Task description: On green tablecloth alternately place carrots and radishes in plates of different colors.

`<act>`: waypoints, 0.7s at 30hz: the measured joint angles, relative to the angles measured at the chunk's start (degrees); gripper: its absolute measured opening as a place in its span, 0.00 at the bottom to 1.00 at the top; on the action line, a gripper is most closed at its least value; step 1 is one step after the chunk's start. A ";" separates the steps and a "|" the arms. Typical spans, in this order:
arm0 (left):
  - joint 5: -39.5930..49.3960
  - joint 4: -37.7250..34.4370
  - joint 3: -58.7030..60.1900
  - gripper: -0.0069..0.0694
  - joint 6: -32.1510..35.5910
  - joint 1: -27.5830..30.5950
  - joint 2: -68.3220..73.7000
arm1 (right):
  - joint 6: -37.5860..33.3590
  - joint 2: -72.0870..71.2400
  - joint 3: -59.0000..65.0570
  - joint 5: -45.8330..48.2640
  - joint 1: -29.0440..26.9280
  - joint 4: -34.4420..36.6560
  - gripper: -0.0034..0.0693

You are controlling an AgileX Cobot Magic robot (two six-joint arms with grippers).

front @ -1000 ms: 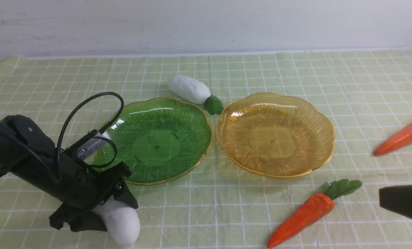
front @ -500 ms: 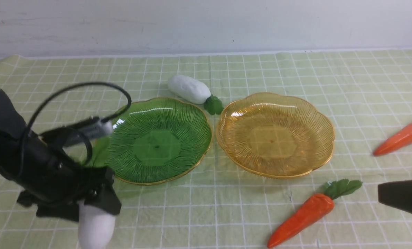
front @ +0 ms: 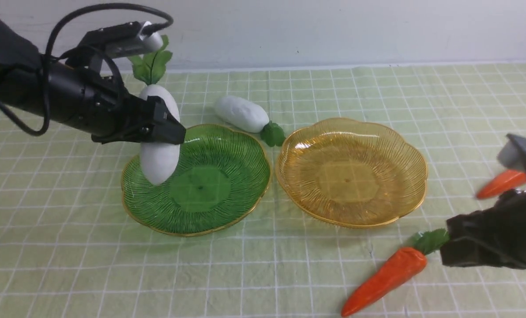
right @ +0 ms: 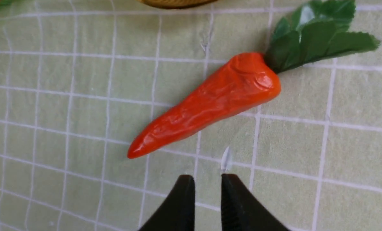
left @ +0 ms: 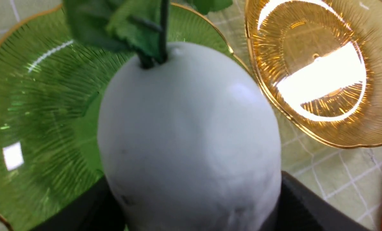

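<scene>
One radish was clamped upright in left gripper, leaves up, tip over green plate, second radish lay on green tablecloth behind both plates, right gripper stood narrowly parted, gripping nothing, near carrot, amber plate alongside.

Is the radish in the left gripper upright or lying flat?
Upright: the held radish hangs leaf tuft up, rounded end down, above the green plate, clamped between the fingers of the left gripper.

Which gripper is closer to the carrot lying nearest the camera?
Right. The right gripper hovers just beside that carrot; the left gripper holds a radish above the green plate, well away.
</scene>
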 joint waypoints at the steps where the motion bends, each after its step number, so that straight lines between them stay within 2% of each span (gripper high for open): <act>1: 0.00 0.00 -0.20 0.74 0.19 0.00 0.38 | 0.61 0.39 0.00 -0.68 0.52 -0.16 0.26; 3: -0.08 0.00 -2.78 0.74 2.27 -0.13 5.44 | 5.63 5.98 -0.36 -4.76 3.22 -1.39 0.42; 4: -0.08 0.00 -3.02 0.74 2.38 -0.13 5.74 | 5.98 6.36 -0.42 -4.91 3.32 -1.45 0.44; 6: -0.23 0.00 -3.91 0.75 3.98 -0.48 8.73 | 10.07 10.94 -1.55 -6.18 3.81 -1.73 0.61; 7: -0.23 0.00 -3.97 0.75 4.16 -0.54 8.93 | 10.07 11.27 -1.65 -6.21 3.83 -1.73 0.63; 9: -0.23 0.00 -4.12 0.80 5.60 -1.18 10.92 | 12.69 15.20 -3.20 -6.91 3.83 -1.94 0.78; 12: -0.17 0.00 -4.16 0.88 6.01 -1.61 12.08 | 13.30 18.49 -4.68 -7.47 3.83 -1.99 0.88; 14: -0.17 0.00 -4.23 0.93 6.13 -1.74 12.19 | 13.56 21.10 -5.91 -7.95 3.83 -2.12 0.91; 18: 0.46 0.14 -5.24 0.93 5.95 -1.74 12.25 | 13.73 23.94 -7.27 -8.07 3.83 -2.12 0.92; 20: 2.93 0.25 -7.20 0.87 4.16 -1.74 12.25 | 14.21 25.66 -8.74 -7.37 3.83 -2.60 0.85; 21: 4.15 0.38 -8.47 0.80 2.86 -1.74 12.25 | 14.07 25.95 -9.09 -7.07 3.83 -2.93 0.81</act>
